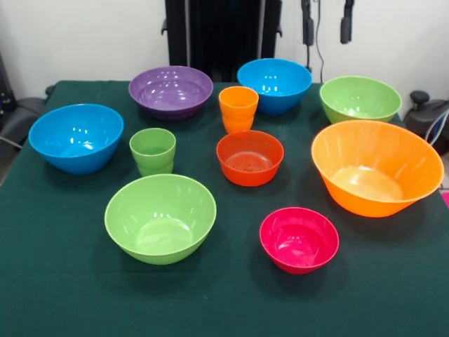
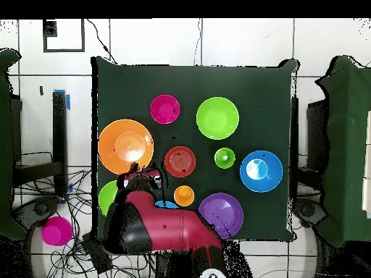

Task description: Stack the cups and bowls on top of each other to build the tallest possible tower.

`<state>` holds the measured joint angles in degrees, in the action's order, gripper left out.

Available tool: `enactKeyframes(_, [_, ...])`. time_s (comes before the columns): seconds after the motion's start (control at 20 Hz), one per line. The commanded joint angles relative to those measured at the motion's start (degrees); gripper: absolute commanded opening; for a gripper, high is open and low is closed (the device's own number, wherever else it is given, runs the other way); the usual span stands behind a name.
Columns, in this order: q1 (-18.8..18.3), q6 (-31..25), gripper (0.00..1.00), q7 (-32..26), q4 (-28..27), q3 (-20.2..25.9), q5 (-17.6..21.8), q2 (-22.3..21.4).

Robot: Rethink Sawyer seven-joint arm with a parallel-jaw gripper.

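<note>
All the cups and bowls stand apart and upright on the green table (image 1: 63, 295). The orange cup (image 1: 238, 109) and the light green cup (image 1: 152, 150) are near the middle. Around them are a purple bowl (image 1: 170, 90), two blue bowls (image 1: 274, 83) (image 1: 76, 137), two light green bowls (image 1: 360, 98) (image 1: 160, 217), a small orange-red bowl (image 1: 250, 157), a large orange bowl (image 1: 377, 166) and a small magenta bowl (image 1: 299, 239). My gripper (image 1: 327, 31) shows only its two fingertips at the top edge. They are wide apart and empty, high above the gap between the far blue and green bowls.
In the overhead view the red arm (image 2: 159, 224) reaches over the table's near edge and covers part of a green bowl (image 2: 107, 195) and a blue bowl (image 2: 167, 205). A magenta round object (image 2: 56, 230) lies off the table among cables.
</note>
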<state>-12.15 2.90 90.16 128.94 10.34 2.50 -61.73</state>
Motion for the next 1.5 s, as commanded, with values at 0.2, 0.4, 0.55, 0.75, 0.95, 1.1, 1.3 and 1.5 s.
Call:
enactKeyframes(0.2, [4.7,-1.9,1.00,9.4,1.2,-1.6,0.8,12.8])
enactKeyframes(0.4, [5.4,-1.3,1.00,9.7,0.3,-3.0,0.7,14.0])
enactKeyframes(0.55, [5.6,-5.7,1.00,8.7,-0.6,-3.8,0.1,11.9])
enactKeyframes(0.75, [5.8,-7.8,1.00,8.2,-2.0,-3.7,-0.1,11.3])
enactKeyframes(0.95, [7.2,-9.3,1.00,8.4,-2.0,-5.2,-0.2,8.7])
enactKeyframes(1.1, [8.2,-10.7,1.00,8.7,-1.5,-5.8,-0.4,8.0])
enactKeyframes(1.3, [7.7,-11.2,1.00,8.5,-1.0,-5.4,0.0,8.0])
enactKeyframes(1.5, [7.1,-12.4,1.00,7.3,-1.7,-4.7,0.7,7.8])
